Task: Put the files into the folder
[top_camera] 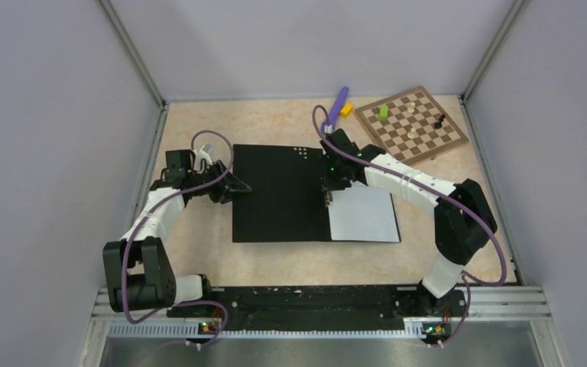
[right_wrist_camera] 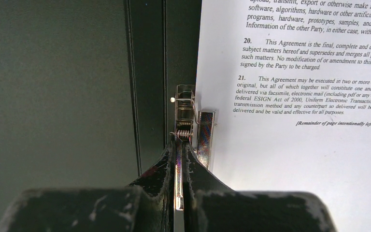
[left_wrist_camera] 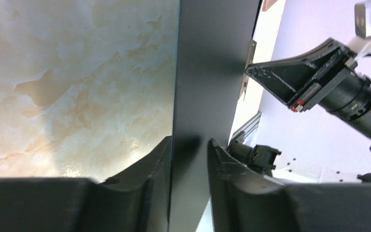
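Your left gripper [top_camera: 237, 186] was closing on the left cover edge of the open teal-blue rectangular folder [top_camera: 279, 199], which lay black side up mid-table. Your right gripper [right_wrist_camera: 179, 145] was clamped tight on the silver metal spring clip [right_wrist_camera: 186, 108] by the spine. The white printed paper sheets [top_camera: 363, 214] sat on the folder's right half.
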`<move>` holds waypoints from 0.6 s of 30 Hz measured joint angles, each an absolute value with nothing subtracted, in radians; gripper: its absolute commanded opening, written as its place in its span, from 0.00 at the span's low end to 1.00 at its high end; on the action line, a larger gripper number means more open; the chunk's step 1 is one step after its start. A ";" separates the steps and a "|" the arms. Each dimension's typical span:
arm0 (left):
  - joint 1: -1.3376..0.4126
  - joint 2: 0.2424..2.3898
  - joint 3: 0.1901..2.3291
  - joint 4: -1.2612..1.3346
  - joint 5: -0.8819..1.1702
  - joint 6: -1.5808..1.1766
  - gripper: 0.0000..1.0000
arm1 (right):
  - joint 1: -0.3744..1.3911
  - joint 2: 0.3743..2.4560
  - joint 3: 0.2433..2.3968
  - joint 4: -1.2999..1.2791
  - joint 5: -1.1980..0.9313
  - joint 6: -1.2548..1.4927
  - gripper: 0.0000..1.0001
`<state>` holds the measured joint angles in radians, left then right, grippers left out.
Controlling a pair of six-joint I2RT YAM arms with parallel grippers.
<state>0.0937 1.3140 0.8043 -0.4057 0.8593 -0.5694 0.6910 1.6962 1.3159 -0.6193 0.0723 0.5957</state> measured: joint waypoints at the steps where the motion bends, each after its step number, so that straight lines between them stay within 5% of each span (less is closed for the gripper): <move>1: 0.093 1.311 0.806 -0.407 0.859 -0.571 0.18 | 0.691 1.701 1.315 -0.615 0.066 0.597 0.00; 3: 0.086 1.310 0.814 -0.413 0.856 -0.573 0.02 | 0.691 1.711 1.309 -0.600 0.056 0.600 0.00; 8: 0.065 1.310 0.839 -0.440 0.849 -0.569 0.00 | 0.691 1.754 1.282 -0.575 0.024 0.614 0.03; 10: 0.059 1.310 0.854 -0.472 0.825 -0.556 0.00 | 0.691 1.765 1.271 -0.561 0.006 0.622 0.47; 12: 0.056 1.312 0.875 -0.522 0.791 -0.536 0.00 | 0.691 1.766 1.264 -0.546 -0.014 0.627 0.72; 18: 0.056 1.311 0.956 -0.677 0.638 -0.453 0.00 | 0.691 1.765 1.251 -0.500 -0.044 0.641 0.81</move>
